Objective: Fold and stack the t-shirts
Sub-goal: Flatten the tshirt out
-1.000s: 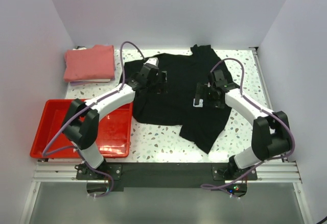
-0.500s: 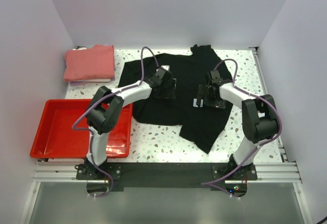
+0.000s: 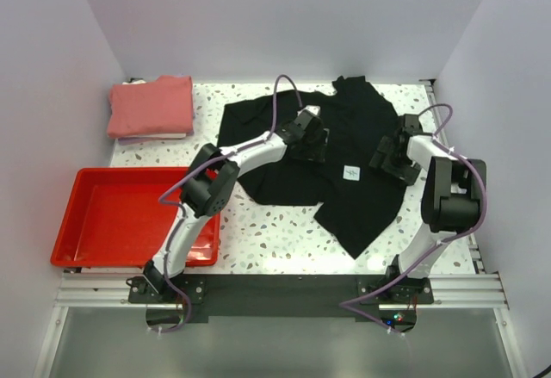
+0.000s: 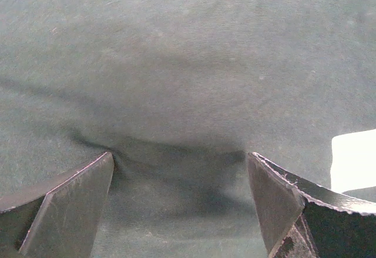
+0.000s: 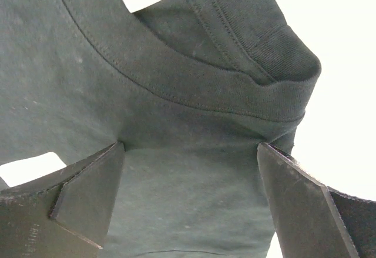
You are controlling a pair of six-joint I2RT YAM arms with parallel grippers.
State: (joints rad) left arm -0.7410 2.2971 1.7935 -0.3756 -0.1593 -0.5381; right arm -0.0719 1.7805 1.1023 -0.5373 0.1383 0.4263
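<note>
Nearest, at the left of the speckled table point(image 3: 275, 240): a red tray point(image 3: 103, 214), overlapped at its right edge by the left arm. Farther in, spread rumpled across the middle and right: the black shirt point(image 3: 284, 176), small white label point(image 3: 350, 172) facing up, one corner trailing toward the near edge. Resting on its middle, the left gripper point(image 4: 179, 170), fingers spread wide, cloth puckered between the tips, nothing pinched. At its right edge by the collar, the right gripper point(image 5: 191, 152), likewise spread, not clamping. Farthest, in the back left corner: the pink shirt point(image 3: 151, 107), folded, well apart from the black one.
</note>
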